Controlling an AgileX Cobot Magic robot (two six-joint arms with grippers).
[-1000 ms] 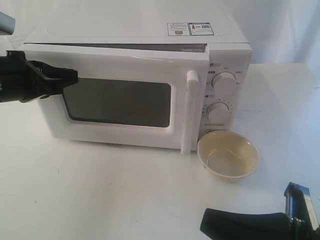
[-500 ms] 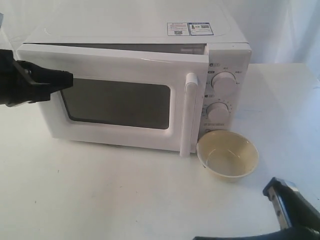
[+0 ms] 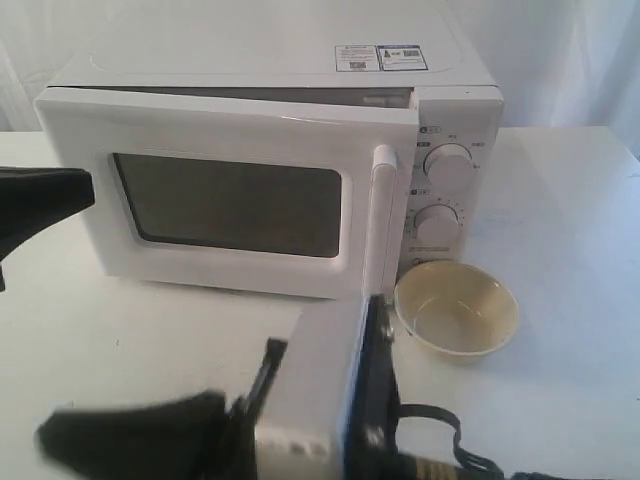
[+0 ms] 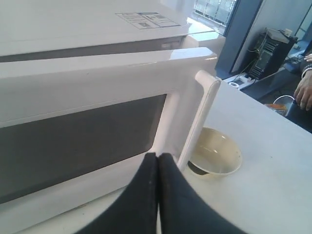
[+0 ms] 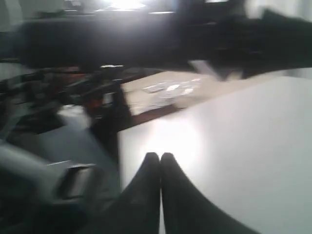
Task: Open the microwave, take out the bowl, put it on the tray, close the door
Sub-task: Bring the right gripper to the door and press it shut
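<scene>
The left gripper [image 4: 157, 157] has its jaws pressed flat together with no gap and nothing between them. Just ahead of the tips stands the door [image 4: 97, 87] of the microwave [image 4: 73, 24], its dark window [image 4: 73, 141] nearest them. The door is slightly ajar, a dark slit showing along its top edge. Past the tall handle [image 4: 201, 117], farther from the jaws, the bowl [image 4: 217, 153] sits upright and empty on the tabletop [image 4: 263, 161].

The right gripper [image 5: 160, 157] likewise has its jaws closed tight on nothing. Beyond them lies bare white tabletop, then blurred dark clutter.

The exterior view adds the two knobs [image 3: 448, 165] beside the door and the bowl just in front of that knob panel, close to the foot of the handle. It also shows the right arm [image 3: 330, 400] as a smeared shape across the foreground, near the bowl but apart from it. The left gripper appears there as a black wedge at the door's hinge side. Whether it touches the door I cannot tell.
</scene>
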